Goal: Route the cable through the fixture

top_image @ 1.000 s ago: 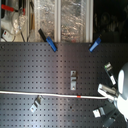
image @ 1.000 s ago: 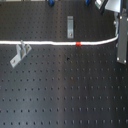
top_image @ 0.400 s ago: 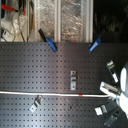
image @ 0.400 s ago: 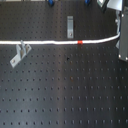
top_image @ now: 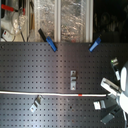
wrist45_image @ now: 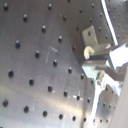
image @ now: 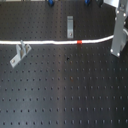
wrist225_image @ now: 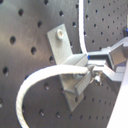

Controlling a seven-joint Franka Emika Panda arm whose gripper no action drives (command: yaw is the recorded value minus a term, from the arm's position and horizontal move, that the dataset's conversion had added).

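Observation:
The cable (image: pixel 45 42) is a thin white cord lying across the black perforated board, with a red band (image: pixel 80 41) near its right part in the first exterior view. My gripper (image: pixel 116 40) stands at the first exterior view's right, shut on the cable. In the second exterior view the cable (top_image: pixel 40 92) runs from the left edge to the gripper (top_image: pixel 109 90). One metal bracket (image: pixel 70 26) stands just behind the cable, another (image: pixel 19 53) just in front of it. In the second wrist view the cable (wrist225_image: pixel 30 82) curls past a bracket (wrist225_image: pixel 62 45) into the gripper (wrist225_image: pixel 92 70).
Two blue clamps (top_image: pixel 48 41) (top_image: pixel 95 45) sit at the board's far edge in the second exterior view. One more small metal bracket lies near the gripper, and another (top_image: pixel 35 104) lies below the cable. Cluttered shelves stand behind the board.
The gripper has shifted only slightly at the cable. The cable and the brackets lie as before.

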